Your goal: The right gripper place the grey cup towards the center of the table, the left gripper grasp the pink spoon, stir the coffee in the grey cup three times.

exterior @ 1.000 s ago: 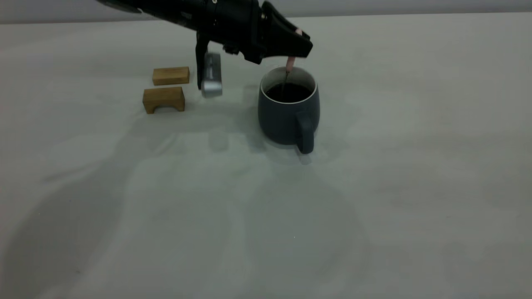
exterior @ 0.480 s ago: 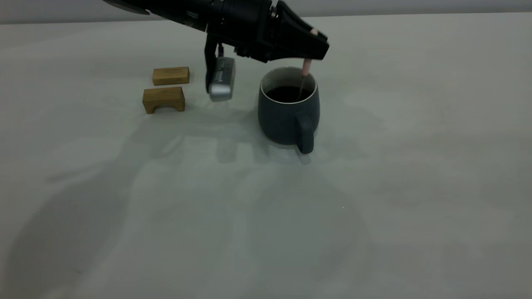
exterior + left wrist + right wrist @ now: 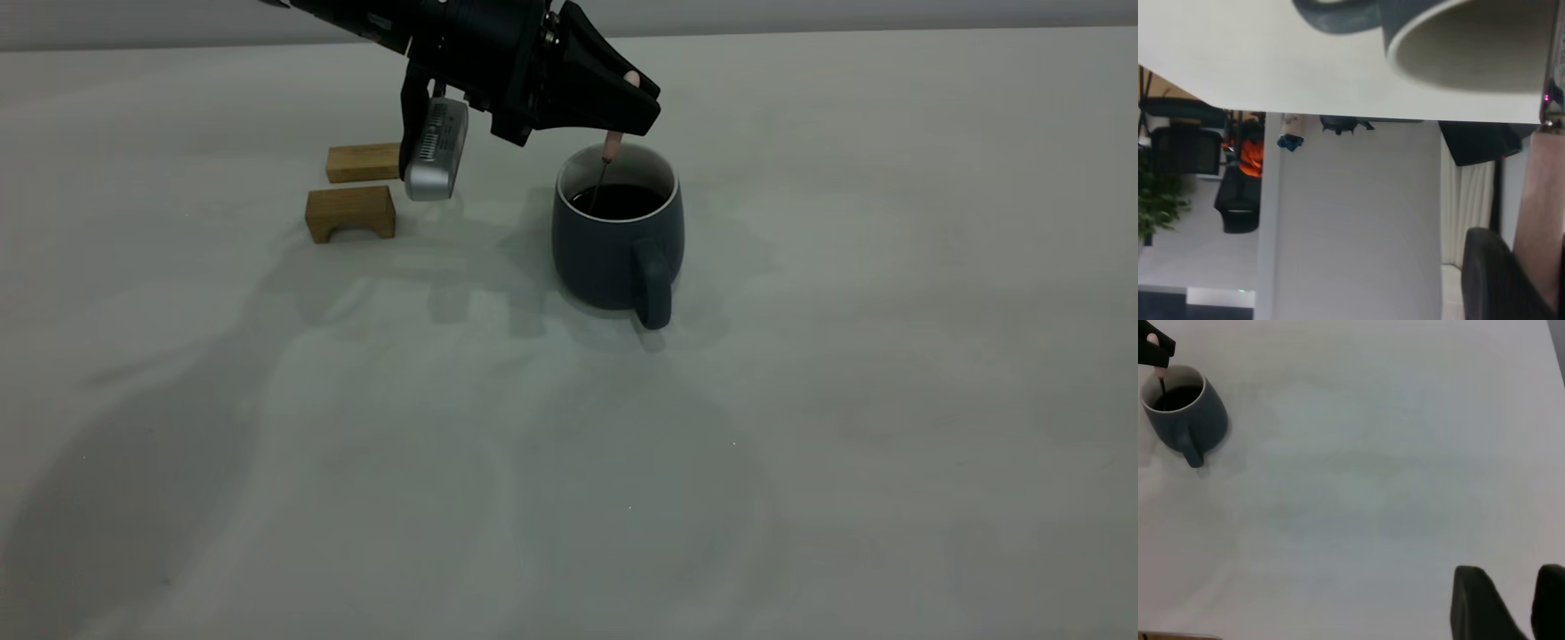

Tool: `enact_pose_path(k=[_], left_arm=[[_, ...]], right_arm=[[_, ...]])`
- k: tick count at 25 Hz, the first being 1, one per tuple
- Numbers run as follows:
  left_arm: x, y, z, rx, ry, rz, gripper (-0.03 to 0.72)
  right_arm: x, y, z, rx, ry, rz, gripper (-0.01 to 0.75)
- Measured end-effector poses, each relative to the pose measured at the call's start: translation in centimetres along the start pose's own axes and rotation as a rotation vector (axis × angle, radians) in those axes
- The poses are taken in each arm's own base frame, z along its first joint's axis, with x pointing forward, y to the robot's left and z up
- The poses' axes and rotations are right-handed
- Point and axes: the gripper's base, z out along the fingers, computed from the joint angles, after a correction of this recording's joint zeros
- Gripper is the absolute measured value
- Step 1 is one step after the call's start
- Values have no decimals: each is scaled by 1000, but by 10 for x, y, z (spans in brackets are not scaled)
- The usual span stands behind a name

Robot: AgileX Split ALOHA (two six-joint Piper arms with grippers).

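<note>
The grey cup (image 3: 613, 253) stands upright mid-table, its handle towards the camera, with dark coffee (image 3: 625, 203) inside. My left gripper (image 3: 633, 100) hovers just above the cup's rim, shut on the pink spoon (image 3: 611, 145), which hangs down with its thin metal neck dipping into the coffee at the cup's left side. In the left wrist view the pink spoon handle (image 3: 1540, 200) lies against one black finger (image 3: 1490, 283), with the cup rim (image 3: 1471, 50) beyond. My right gripper (image 3: 1526, 605) is parked far from the cup (image 3: 1197, 420), open and holding nothing.
Two tan wooden blocks (image 3: 364, 163) (image 3: 349, 212) lie left of the cup, just left of the left arm's silver camera box (image 3: 434, 151). The pale table (image 3: 800, 400) stretches wide in front of and right of the cup.
The left gripper swung right across the cup with the spoon, then back left; the spoon now dips in at the cup's left side. The cup has stayed put.
</note>
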Motion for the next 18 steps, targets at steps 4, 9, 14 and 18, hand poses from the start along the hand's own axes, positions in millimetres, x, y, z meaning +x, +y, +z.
enact_pose_path(k=[4, 9, 14, 18], left_arm=[[0, 0, 0, -4, -5, 75, 309], [4, -3, -8, -80, -119, 307, 410], [42, -7, -51, -304, -345, 690, 420], [93, -16, -105, -427, -616, 1114, 421]], right_arm=[[0, 0, 0, 0, 0, 0, 237], [0, 0, 0, 0, 0, 0, 237], [0, 0, 0, 0, 0, 0, 237], [0, 0, 0, 0, 0, 0, 237]])
